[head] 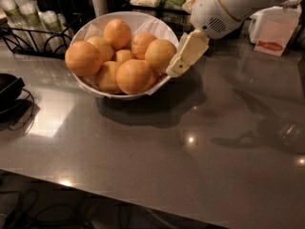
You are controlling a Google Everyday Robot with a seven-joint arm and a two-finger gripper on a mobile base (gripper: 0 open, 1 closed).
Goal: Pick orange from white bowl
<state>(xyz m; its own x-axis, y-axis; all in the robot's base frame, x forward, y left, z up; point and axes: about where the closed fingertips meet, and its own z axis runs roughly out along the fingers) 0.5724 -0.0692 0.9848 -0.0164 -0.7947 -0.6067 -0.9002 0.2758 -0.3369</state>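
Observation:
The white bowl (90,28), lined with white paper, stands on the grey counter at the upper left and holds several oranges. A large orange (160,55) lies against the bowl's right rim. Other big oranges lie at the front (134,76) and at the left (83,58). My gripper (175,69), cream-coloured on a white arm, reaches down from the upper right. Its tip is at the bowl's right rim, right beside the right-hand orange. It holds nothing that I can see.
A black wire rack (28,35) with cups stands behind the bowl on the left. A black object (8,89) with a cable lies at the left edge. A white carton with a red label (274,32) stands at the back right. The counter's front edge (143,194) runs along the bottom.

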